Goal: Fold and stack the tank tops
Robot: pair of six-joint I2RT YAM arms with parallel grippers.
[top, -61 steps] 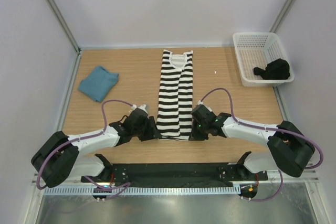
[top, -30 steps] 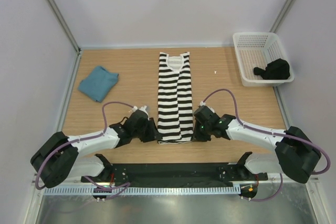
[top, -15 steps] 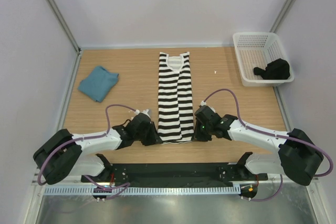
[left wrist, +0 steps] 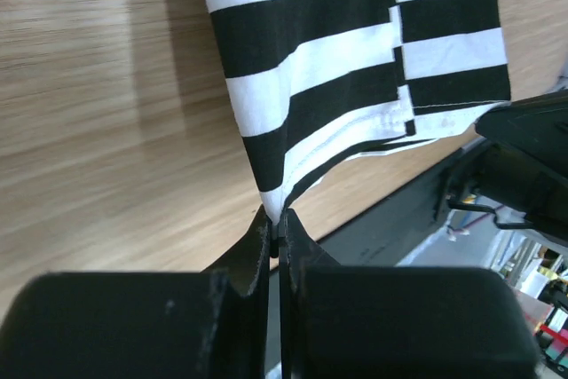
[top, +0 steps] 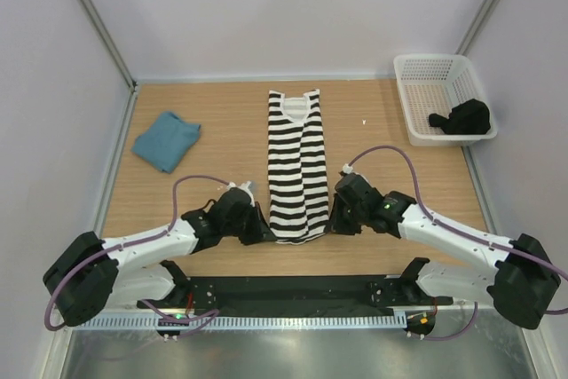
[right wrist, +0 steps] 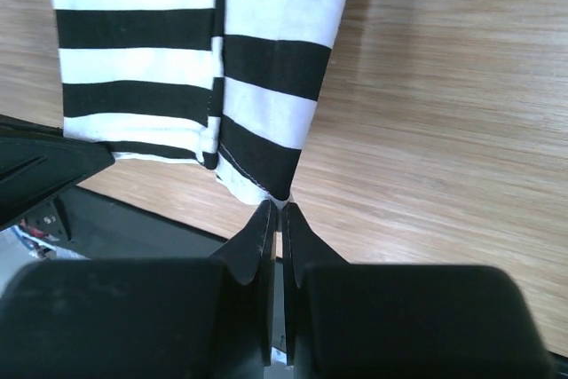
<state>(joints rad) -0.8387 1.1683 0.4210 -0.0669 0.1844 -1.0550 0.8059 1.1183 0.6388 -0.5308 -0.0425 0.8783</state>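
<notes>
The black-and-white striped tank top [top: 295, 166] lies lengthwise at the centre of the desk [top: 222, 113], folded into a narrow strip — neckline at the far end. The left hand [left wrist: 276, 219] is closed tight on its near-left hem corner, and the right hand [right wrist: 277, 206] on its near-right corner. The teal-blue tank top [top: 166, 140] sits folded at far left, well apart; a white mesh basket [top: 426, 67] at far right holds a black item [top: 461, 118].

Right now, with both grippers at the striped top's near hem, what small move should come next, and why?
Probably raise both hem corners together and carry them toward the neckline. The left gripper and right gripper are each shut on a near corner of the striped tank top, which lies as a long narrow strip. The teal tank top already lies folded.
</notes>
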